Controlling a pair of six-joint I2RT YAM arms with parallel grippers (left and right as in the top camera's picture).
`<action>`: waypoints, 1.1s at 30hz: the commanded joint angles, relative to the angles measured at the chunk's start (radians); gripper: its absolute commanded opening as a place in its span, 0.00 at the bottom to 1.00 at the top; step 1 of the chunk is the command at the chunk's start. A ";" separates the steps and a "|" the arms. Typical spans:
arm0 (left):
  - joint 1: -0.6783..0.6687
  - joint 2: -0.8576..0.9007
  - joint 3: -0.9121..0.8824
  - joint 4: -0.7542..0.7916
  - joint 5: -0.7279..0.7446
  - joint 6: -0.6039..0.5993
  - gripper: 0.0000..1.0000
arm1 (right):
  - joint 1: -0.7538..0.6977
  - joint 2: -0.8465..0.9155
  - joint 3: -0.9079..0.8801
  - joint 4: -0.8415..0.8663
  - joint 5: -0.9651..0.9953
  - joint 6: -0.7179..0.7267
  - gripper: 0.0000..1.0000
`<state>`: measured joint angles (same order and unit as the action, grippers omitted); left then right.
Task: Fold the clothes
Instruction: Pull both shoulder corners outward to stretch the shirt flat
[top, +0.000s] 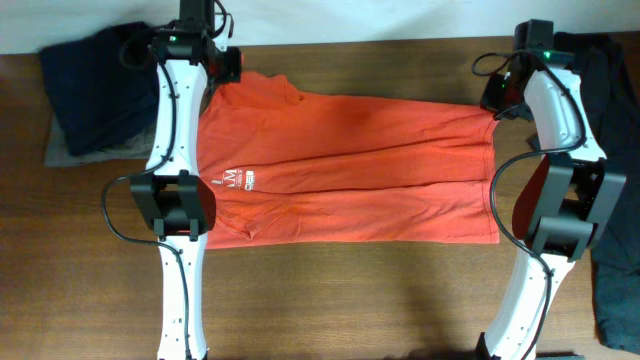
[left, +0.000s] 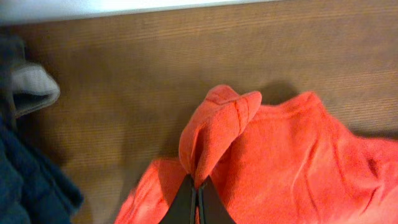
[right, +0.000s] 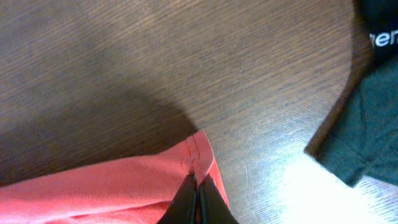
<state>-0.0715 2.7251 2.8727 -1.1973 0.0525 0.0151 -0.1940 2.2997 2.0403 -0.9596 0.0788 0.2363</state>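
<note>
The red-orange T-shirt (top: 350, 165) lies spread sideways across the wooden table, white lettering (top: 238, 181) near its left end. My left gripper (top: 222, 72) is shut on a bunched fold of the shirt at its far left corner; the left wrist view shows the pinched cloth (left: 217, 127) rising from the jaws (left: 198, 190). My right gripper (top: 497, 97) is shut on the hemmed far right corner of the shirt (right: 198, 155), jaws (right: 198, 186) closed on the seam.
A dark navy garment on a grey one (top: 95, 95) lies at the far left, also in the left wrist view (left: 28, 180). Dark clothes (top: 615, 200) lie along the right edge, and in the right wrist view (right: 364, 124). Bare wood runs along the table's front.
</note>
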 joint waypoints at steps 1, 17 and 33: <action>0.005 -0.003 0.016 -0.040 -0.008 -0.003 0.00 | -0.005 -0.010 0.053 -0.045 0.011 0.015 0.04; 0.025 -0.011 0.016 -0.230 -0.008 -0.003 0.00 | -0.019 -0.016 0.154 -0.316 0.008 0.061 0.04; 0.033 -0.104 0.018 -0.407 -0.009 -0.002 0.00 | -0.121 -0.016 0.154 -0.406 -0.154 0.090 0.04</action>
<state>-0.0433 2.6659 2.8731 -1.5867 0.0513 0.0151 -0.3134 2.2997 2.1750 -1.3602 -0.0490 0.3172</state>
